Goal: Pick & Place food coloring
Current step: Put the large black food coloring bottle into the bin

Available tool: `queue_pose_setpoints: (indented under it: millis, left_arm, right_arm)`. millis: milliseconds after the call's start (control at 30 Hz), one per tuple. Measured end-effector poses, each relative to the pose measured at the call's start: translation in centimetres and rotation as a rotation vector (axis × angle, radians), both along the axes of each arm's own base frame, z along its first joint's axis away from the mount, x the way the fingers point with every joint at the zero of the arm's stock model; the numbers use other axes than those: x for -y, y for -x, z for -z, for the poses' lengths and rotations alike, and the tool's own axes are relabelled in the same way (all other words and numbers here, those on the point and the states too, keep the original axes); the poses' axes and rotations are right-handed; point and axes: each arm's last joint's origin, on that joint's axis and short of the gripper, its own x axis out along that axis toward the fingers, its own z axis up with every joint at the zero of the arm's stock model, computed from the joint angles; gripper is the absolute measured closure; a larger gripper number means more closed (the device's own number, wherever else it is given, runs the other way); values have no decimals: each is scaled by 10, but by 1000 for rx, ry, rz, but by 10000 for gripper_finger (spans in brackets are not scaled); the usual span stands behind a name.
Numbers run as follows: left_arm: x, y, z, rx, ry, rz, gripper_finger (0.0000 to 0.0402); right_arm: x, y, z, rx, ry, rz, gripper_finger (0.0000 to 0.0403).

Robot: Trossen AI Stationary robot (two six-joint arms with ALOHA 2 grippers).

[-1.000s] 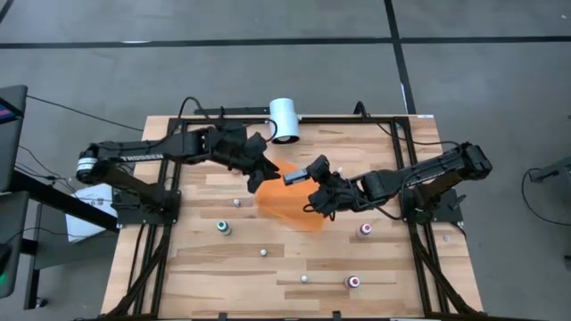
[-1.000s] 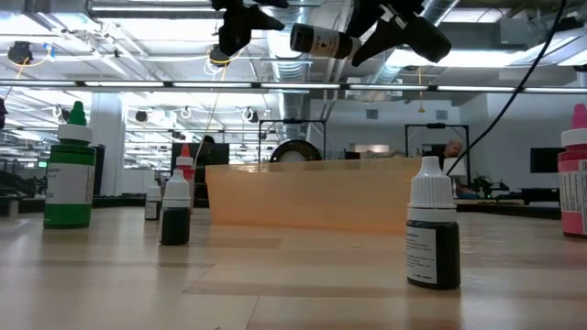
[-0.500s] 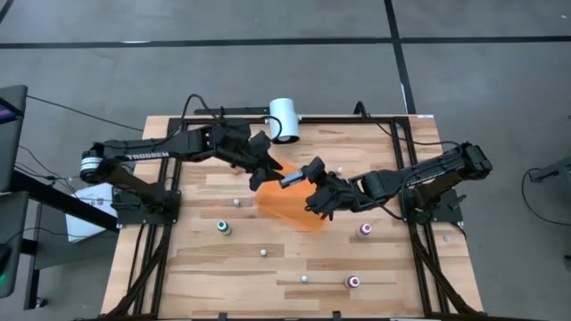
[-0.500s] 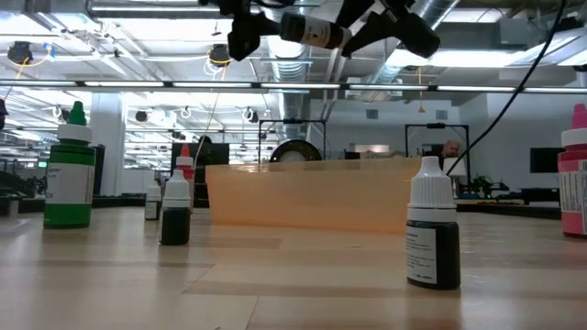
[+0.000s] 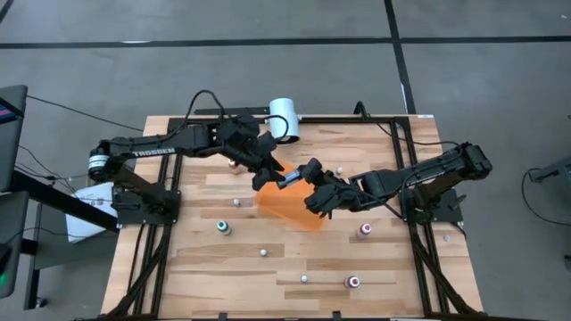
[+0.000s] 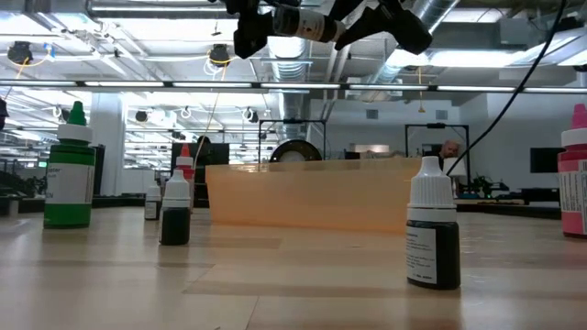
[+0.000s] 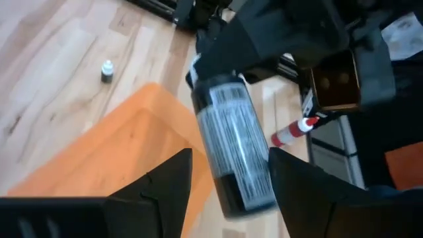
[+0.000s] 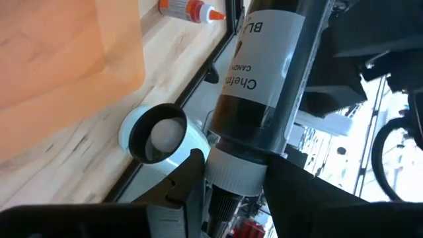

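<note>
A dark food coloring bottle (image 5: 291,178) with a white label hangs almost level over the orange translucent container (image 5: 287,210). My right gripper (image 5: 309,181) is shut on its white cap end. My left gripper (image 5: 274,175) comes from the table's left and is open. Its fingers (image 7: 170,182) stand on either side of the bottle's dark base end (image 7: 232,192). In the low view the bottle (image 6: 307,24) shows high up between both grippers. My right gripper pinches the bottle's white cap end (image 8: 232,173) between its two fingers. It comes from the table's right, slanting a little down. The bottle sticks out beyond the fingertips toward the left gripper, lifted clear and nearly level. Whether my left gripper touches the base end, I cannot tell.
Several small bottles stand on the wooden table: a green-topped one (image 5: 223,228), pink-topped ones (image 5: 365,229) (image 5: 353,282), and dark ones (image 6: 432,235) (image 6: 174,212) near the front. A white cylinder (image 5: 285,114) lies at the far edge. A red-tipped bottle (image 8: 186,8) stands on the table.
My left gripper has hardly moved, and the bottle's base end now lies between its fingers. My right gripper has rolled and carried the bottle a little toward the left gripper, still clear above the orange container.
</note>
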Motion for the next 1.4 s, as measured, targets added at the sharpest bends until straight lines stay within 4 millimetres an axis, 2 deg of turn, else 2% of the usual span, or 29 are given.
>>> queue_pose_setpoints:
  millis: [333, 800, 1000, 1233, 1400]
  left_arm:
    - [-8, -6, -7, -50, -16, -31, 210]
    - [-10, -12, 6, -116, 45, -15, 210]
    - [-10, -12, 5, -104, 59, -16, 210]
    - [-11, -12, 4, -103, 64, -18, 210]
    - [-17, -11, 5, -106, 63, -41, 210]
  right_arm:
    - [0, 0, 0, 7, -2, 7, 273]
    - [-1, 0, 0, 13, -8, 4, 272]
    - [0, 0, -1, 18, -7, 7, 281]
    - [0, -1, -2, 29, -10, 7, 273]
    - [-1, -1, -2, 30, -10, 6, 279]
